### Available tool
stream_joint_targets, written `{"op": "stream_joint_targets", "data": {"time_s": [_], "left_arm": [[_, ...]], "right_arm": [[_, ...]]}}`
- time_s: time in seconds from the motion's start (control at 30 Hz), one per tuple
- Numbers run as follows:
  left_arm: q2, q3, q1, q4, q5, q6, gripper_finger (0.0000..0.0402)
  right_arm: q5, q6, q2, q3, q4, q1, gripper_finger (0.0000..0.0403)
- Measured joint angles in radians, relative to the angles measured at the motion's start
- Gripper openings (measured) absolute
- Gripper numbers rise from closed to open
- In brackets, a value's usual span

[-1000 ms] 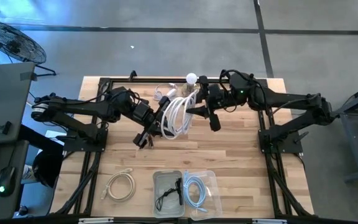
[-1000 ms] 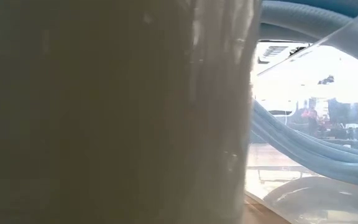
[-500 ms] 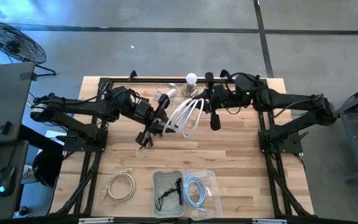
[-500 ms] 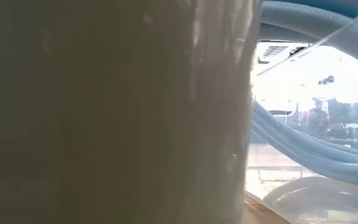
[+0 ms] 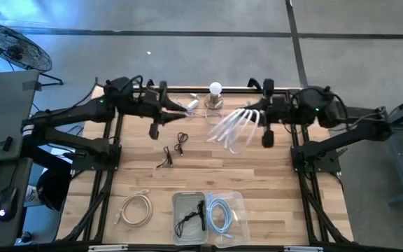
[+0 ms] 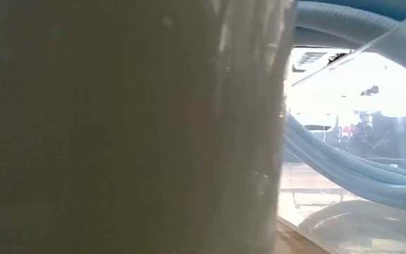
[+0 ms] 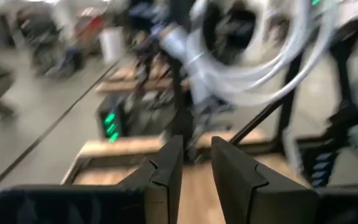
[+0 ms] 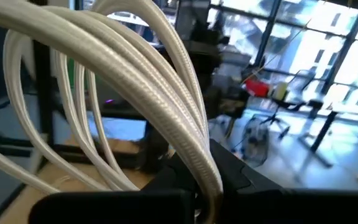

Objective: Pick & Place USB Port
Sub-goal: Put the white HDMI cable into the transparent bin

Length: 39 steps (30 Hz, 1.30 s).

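Wooden table (image 5: 257, 175) carries the whole scene, and the biggest change is up at its far edge: the 2 arms, which half a second ago met over the middle of the far half, have drawn apart, the left arm swinging back toward the far-left corner and the right arm toward the far-right. White coiled cable (image 5: 233, 128) has gone with the right gripper (image 5: 263, 115), whose fingers are pinched on 1 end of the coil while the loops hang toward the centre, lifted off the wood as far as I can judge. Left gripper (image 5: 161, 110) has let go and now stands nearly closed on nothing, a narrow gap showing between its fingers in the wrist view. That reads as the pick being done and only the carry and drop remaining. Clear bins (image 5: 208, 215) sit at the near edge, each already holding a cable, with open wood between them and the coil. Smaller things to steer round: the lamp with its white bulb (image 5: 215, 89) at the far edge, a loose beige cable (image 5: 136, 208) near-left, and a thin black cable (image 5: 173, 149) on the wood below the left gripper
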State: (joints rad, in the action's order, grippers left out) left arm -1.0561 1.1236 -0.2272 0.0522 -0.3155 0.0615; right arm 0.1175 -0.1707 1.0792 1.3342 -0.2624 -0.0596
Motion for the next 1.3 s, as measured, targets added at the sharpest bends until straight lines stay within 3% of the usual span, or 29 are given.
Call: {"op": "stream_joint_targets", "data": {"time_s": [0.17,0.47,0.67,0.9,1.3], "left_arm": [[0.065,0.000,-0.043,0.171,0.071,0.021,0.0075],[0.100,0.000,-0.041,0.185,0.072,-0.025,0.0075],[0.081,0.000,0.023,0.184,0.061,-0.070,0.0075],[0.031,0.000,0.179,0.186,0.136,-0.068,0.0075],[0.024,-0.001,0.379,0.186,0.169,-0.096,0.0075]], "right_arm": [[0.014,0.119,-0.048,0.000,-0.128,-0.115,0.0010],[0.020,0.382,-0.049,0.000,-0.374,-0.384,0.0010],[0.041,0.455,0.011,-0.001,-0.419,-0.502,0.0010],[-0.003,0.550,0.126,-0.002,-0.517,-0.530,0.0010],[-0.071,0.623,0.302,-0.002,-0.330,-0.508,0.0009]]}}
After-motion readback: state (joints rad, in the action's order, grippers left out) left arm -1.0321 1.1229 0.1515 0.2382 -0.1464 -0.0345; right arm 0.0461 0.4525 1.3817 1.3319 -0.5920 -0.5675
